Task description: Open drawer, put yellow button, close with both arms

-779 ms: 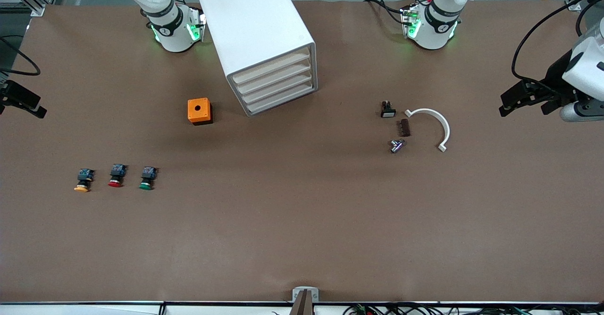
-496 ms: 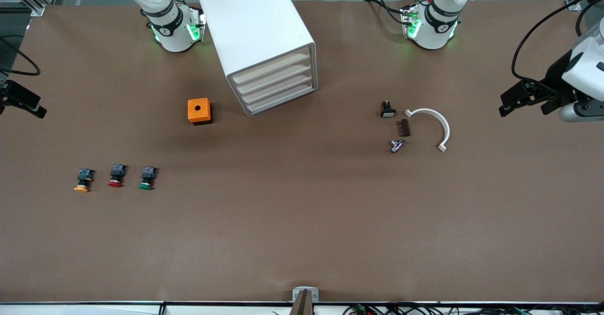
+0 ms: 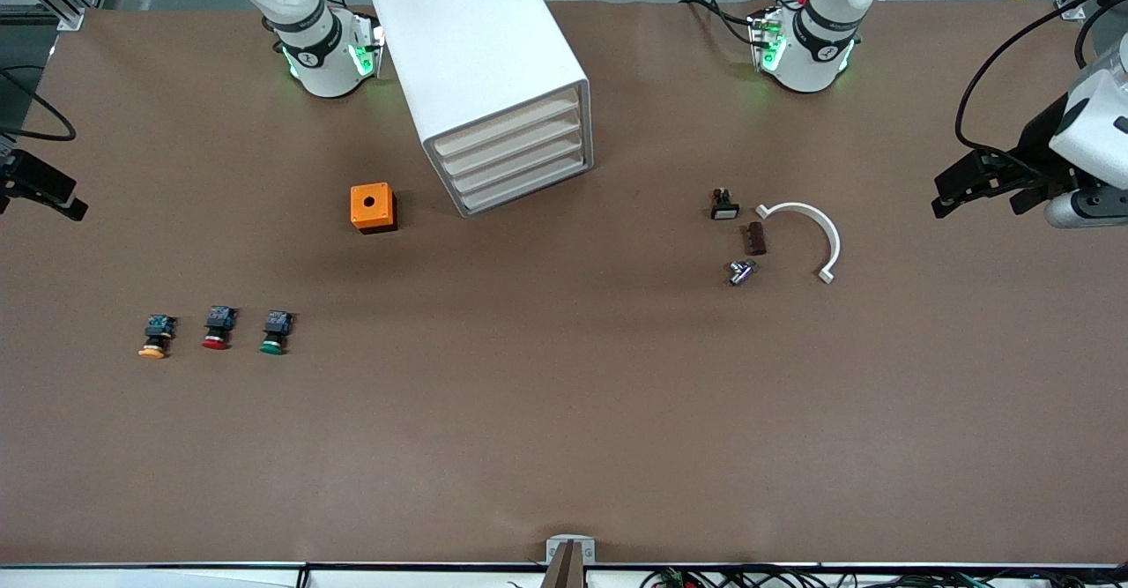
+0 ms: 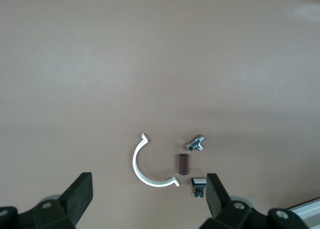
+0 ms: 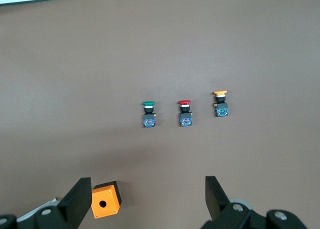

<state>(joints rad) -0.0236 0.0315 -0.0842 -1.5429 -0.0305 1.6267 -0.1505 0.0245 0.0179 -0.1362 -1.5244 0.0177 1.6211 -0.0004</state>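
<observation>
The drawer (image 3: 509, 126), uppermost of four in the white cabinet (image 3: 480, 68), sits flush with the three below it, fully pushed in, and nothing stands directly in front of it. The yellow button (image 3: 155, 336) lies on the brown table (image 3: 564, 447) well apart from the cabinet, nearer the front camera and toward the right arm's end; it is the outermost of a row of three, with the red button (image 3: 216, 329) just beside it and the green button (image 3: 276, 332) next along. An orange box (image 3: 372, 207) with a round hole in its top sits between that row and the cabinet. The right gripper (image 5: 145, 201) hangs high over the table with its jaws wide apart and holding nothing, touching nothing; the three buttons and the orange box show between its fingers (image 5: 80, 199). The left gripper (image 4: 150, 201) hangs at the left arm's end of the table, jaws likewise wide apart and empty. Toward that end lie a white curved clip (image 3: 808, 234), a small brown block (image 3: 755, 238), a metal fitting (image 3: 741, 271) and a small black switch (image 3: 724, 205), clustered close together.
</observation>
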